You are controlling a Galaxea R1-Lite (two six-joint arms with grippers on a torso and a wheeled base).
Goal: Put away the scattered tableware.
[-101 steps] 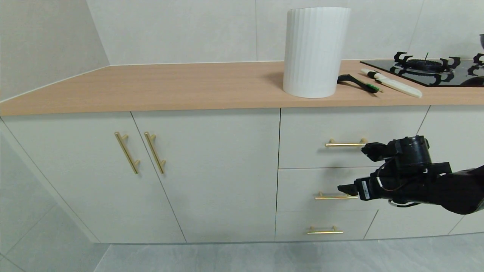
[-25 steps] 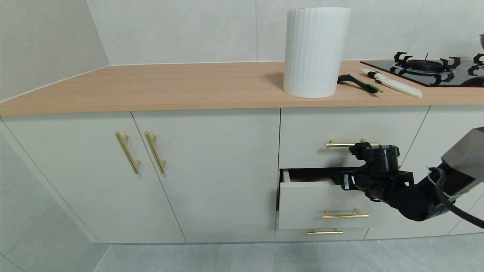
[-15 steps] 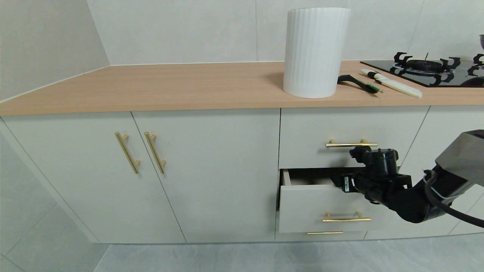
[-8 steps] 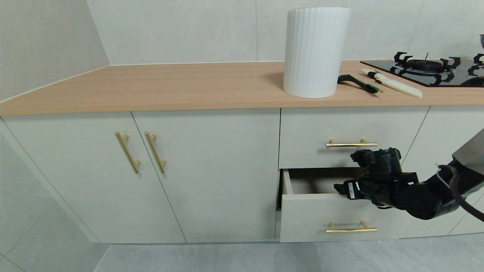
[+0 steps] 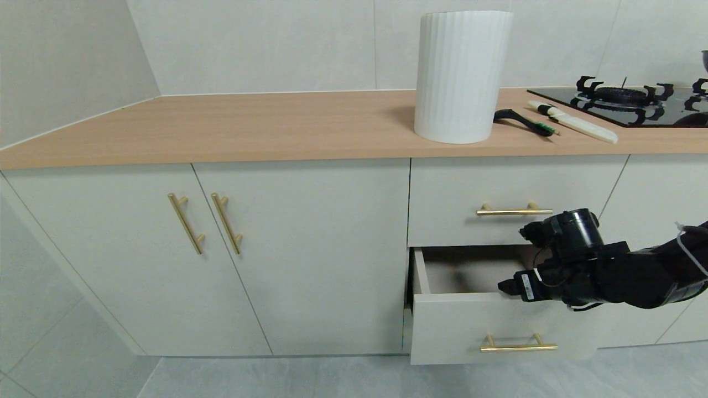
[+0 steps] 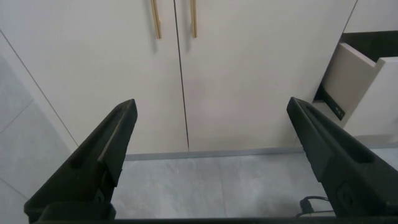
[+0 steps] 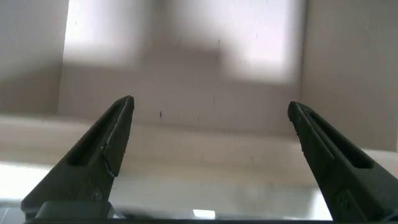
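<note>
— What has the right gripper [image 5: 514,260] got hold of?

— Nothing. Its jaws are spread wide and empty, poised at the top edge of the middle drawer [image 5: 498,326]'s front. I can't tell whether they touch it. From the wrist you look between the fingers [image 7: 106,149] straight into the drawer's pale inside, and nothing is lying there that I can make out.

— That drawer was shut, wasn't it?

— Flush with the others a few seconds ago, with the gripper down at its brass handle [image 5: 518,346]. It has come out in stages since, and a little further in the last half-second. The arm has drawn back with it.

— And the left gripper [image 6: 214,155]?

— Open just as wide, also empty, held low and facing the cabinet doors [image 6: 249,74].

— Where's the tableware?

— Exactly where it was, up on the countertop [image 5: 249,124]. The knife [image 5: 575,124] and a black-handled utensil [image 5: 522,120] with a green tip lie side by side, between the white ribbed canister [image 5: 462,74] and the hob [image 5: 625,102].

— So only the opening is done?

— Not quite even that. The drawer is still coming out, so pulling it further is probably next, before fetching those two. Neither has been touched yet.
</note>
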